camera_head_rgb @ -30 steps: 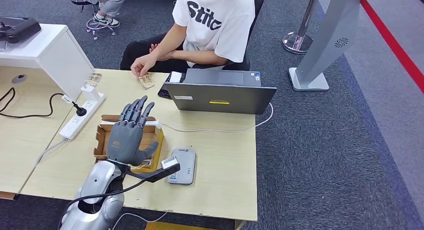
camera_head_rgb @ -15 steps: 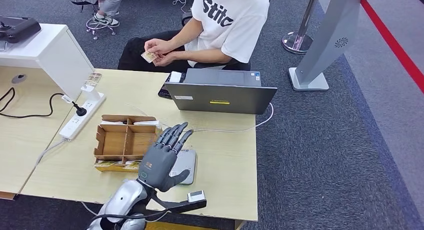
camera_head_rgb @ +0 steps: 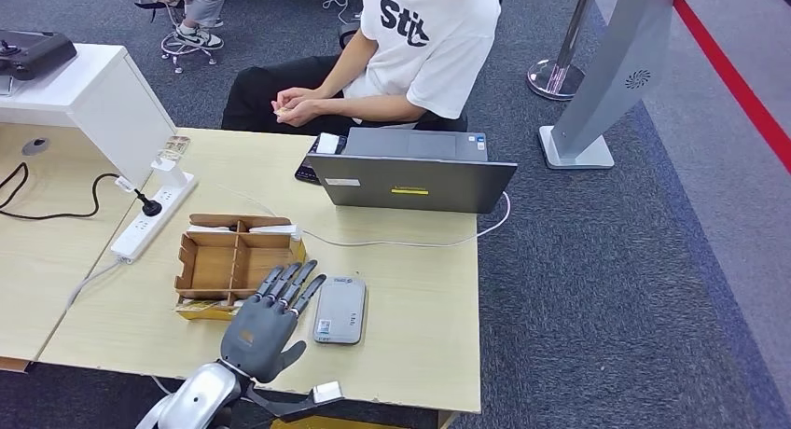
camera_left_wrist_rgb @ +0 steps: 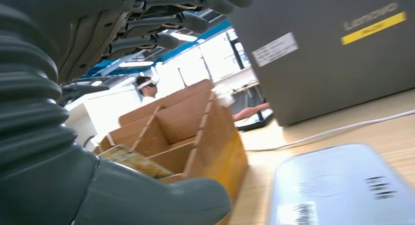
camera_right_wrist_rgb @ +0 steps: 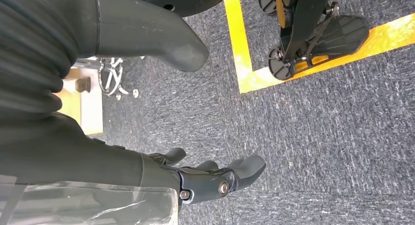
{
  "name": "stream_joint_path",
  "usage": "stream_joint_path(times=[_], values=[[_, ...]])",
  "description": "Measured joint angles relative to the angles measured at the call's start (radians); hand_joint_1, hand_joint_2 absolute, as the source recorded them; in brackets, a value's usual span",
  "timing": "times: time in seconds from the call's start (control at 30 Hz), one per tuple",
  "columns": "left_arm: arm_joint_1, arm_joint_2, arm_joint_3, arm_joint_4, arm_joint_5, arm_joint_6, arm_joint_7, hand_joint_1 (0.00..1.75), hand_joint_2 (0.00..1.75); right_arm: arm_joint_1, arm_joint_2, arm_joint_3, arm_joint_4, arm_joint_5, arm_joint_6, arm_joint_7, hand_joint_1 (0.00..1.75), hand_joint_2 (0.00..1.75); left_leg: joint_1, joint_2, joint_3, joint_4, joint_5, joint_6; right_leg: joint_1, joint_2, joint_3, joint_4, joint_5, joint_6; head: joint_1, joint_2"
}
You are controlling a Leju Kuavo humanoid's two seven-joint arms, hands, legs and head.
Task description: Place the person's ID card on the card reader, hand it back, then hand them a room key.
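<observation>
Robot's grey left hand (camera_head_rgb: pixel 264 328) hovers, fingers spread and holding nothing, just beside the flat silver-grey card reader (camera_head_rgb: pixel 339 310), which lies bare since the person's clasped hands (camera_head_rgb: pixel 297 105) beyond the reader seem to keep the small ID card; right hand (camera_right_wrist_rgb: pixel 210 178) hangs loose, empty.

The person's white T-shirt (camera_head_rgb: pixel 431 39) bears large black letters reading "Stit", the rest lost in a fold. The laptop (camera_left_wrist_rgb: pixel 333 49) lid carries a faint "Lenovo" near its middle above a yellow strip; its white sticker's print is too small to read. The card reader (camera_left_wrist_rgb: pixel 342 191) has a barcode label, unreadable.
</observation>
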Motion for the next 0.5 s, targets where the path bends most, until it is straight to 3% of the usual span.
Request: stream_joint_path(times=[0.5], values=[[0.025, 0.019, 0.093, -0.003, -0.061, 0.032, 0.029, 0.0, 1.75, 0.0, 0.001, -0.02, -0.003, 0.018, 0.002, -0.003, 0.0, 1.75, 0.0, 0.0, 0.0, 0.0, 0.0, 0.0, 0.0, 0.0, 0.0, 0.0, 0.0, 0.0, 0.0, 0.0]])
